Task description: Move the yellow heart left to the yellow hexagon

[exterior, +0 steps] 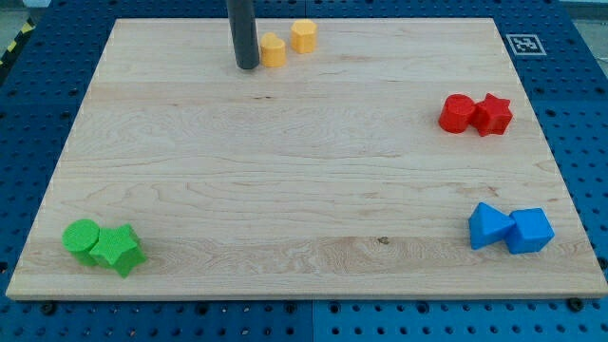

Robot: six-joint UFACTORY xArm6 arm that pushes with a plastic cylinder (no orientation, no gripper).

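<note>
no words, brands or numbers can be read anywhere. the one sign is a black-and-white square marker (522, 44), its pattern unreadable. it sits on the worktop (285, 171) at its two o'clock corner.

Only my tip (247, 66) stands left of yellow heart (273, 50).

Surface: pale wooden board (304, 180) with visible grain
Underneath: blue pegboard (38, 104) with rows of holes
Marker: 1 black-and-white square tag (522, 44), top right corner
Top left: yellow-black striped tape (11, 43)
Light: even
</note>
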